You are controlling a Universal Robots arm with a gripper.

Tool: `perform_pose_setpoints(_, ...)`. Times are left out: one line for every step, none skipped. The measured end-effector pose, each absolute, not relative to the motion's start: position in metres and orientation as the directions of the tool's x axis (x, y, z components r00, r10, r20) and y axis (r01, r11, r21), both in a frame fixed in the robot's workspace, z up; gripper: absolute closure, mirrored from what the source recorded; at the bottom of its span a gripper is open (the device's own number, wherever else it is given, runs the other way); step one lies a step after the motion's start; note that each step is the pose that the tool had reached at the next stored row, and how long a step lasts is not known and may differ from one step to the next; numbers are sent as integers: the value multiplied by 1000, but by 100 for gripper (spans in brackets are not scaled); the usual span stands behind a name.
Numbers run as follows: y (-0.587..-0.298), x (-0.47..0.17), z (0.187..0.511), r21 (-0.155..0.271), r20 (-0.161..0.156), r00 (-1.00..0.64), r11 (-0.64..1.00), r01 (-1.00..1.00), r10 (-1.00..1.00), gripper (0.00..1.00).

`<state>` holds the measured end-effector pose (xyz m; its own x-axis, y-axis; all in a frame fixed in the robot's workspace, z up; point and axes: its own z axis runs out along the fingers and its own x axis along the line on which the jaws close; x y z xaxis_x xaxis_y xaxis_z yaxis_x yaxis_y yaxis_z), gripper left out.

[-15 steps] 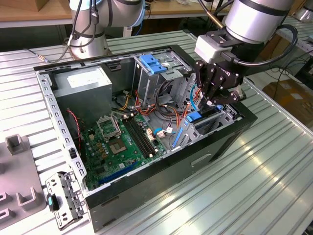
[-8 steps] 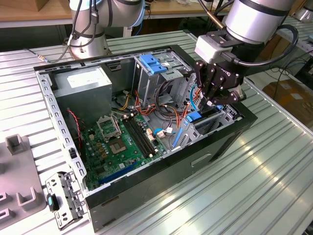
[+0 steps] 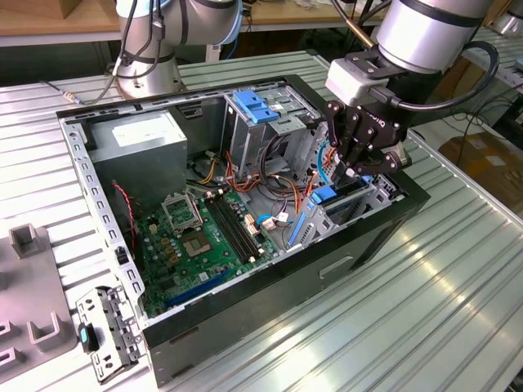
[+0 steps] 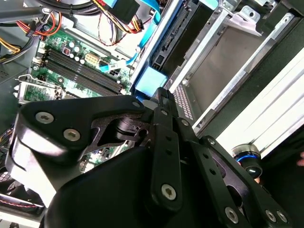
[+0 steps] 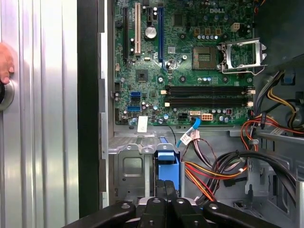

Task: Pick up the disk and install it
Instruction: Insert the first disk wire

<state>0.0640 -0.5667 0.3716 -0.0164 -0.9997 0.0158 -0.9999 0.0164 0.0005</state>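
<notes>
Step in hand: install, late stage. The pick-up looks done, since the disk (image 3: 326,197) stands on edge inside the bay (image 3: 377,189) of the case (image 3: 245,322), not out on the table.

Gripper (image 3: 353,173): hangs over the bay and reaches down into it. In the second wrist view the fingers (image 4: 161,109) are pressed together with almost no gap. Their tips sit against the blue carrier end of the disk. I cannot tell whether a thin lip of the carrier is nipped between them or whether they only bear on it.

Disk relative to gripper: directly beyond the fingertips and touching them, in line with the fingers. Its long side runs away from the gripper, deeper into the bay. The bay's grey walls flank it closely on both sides.

Nearby: the cables (image 5: 205,173) bunch just beside the fingers. The board (image 5: 190,71) lies well beyond the disk.

Judgement: seating is not confirmed. A final push calls for force straight along the bay rails with no tilt, and the cables kept out of the slot.
</notes>
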Motion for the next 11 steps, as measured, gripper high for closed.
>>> perform_pose_setpoints(-567,65,372,0,16,-16,16,-1000,-1000,89)
perform_pose_setpoints(-567,65,371,0,17,-17,17,-1000,-1000,89)
perform_pose_setpoints(-567,67,371,0,18,-17,17,-1000,-1000,89)
perform_pose_setpoints(-567,68,371,0,19,-17,17,-1000,-1000,89)
perform_pose_setpoints(-567,69,371,0,20,-17,17,-1000,-1000,89)
perform_pose_setpoints(-567,71,371,0,21,-17,17,-1000,-1000,89)
perform_pose_setpoints(-567,72,371,0,21,-17,17,-1000,-1000,89)
perform_pose_setpoints(-567,74,371,0,23,-17,17,-1000,-1000,89)
perform_pose_setpoints(-567,76,371,0,25,-17,17,-1000,-1000,89)
perform_pose_setpoints(-567,78,371,0,28,-17,17,-1000,-999,89)
perform_pose_setpoints(-567,79,371,0,28,-17,17,-1000,-999,89)
